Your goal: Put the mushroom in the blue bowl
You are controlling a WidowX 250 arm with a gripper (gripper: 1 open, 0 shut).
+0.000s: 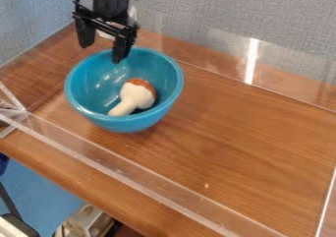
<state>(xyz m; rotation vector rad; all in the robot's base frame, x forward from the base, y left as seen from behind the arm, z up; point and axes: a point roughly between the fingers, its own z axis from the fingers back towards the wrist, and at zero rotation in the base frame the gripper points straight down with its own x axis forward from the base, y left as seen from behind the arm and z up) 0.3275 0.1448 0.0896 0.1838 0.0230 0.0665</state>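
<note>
The mushroom, cream stem and orange-brown cap, lies on its side inside the blue bowl, a round turquoise bowl at the left of the wooden table. My gripper hangs above the bowl's far left rim, pointing down. Its black fingers stand apart and open, with nothing between them. It is apart from the mushroom.
Low clear plastic walls fence the wooden tabletop on all sides. A blue-grey wall rises behind the table. The table's front edge drops off at the lower left.
</note>
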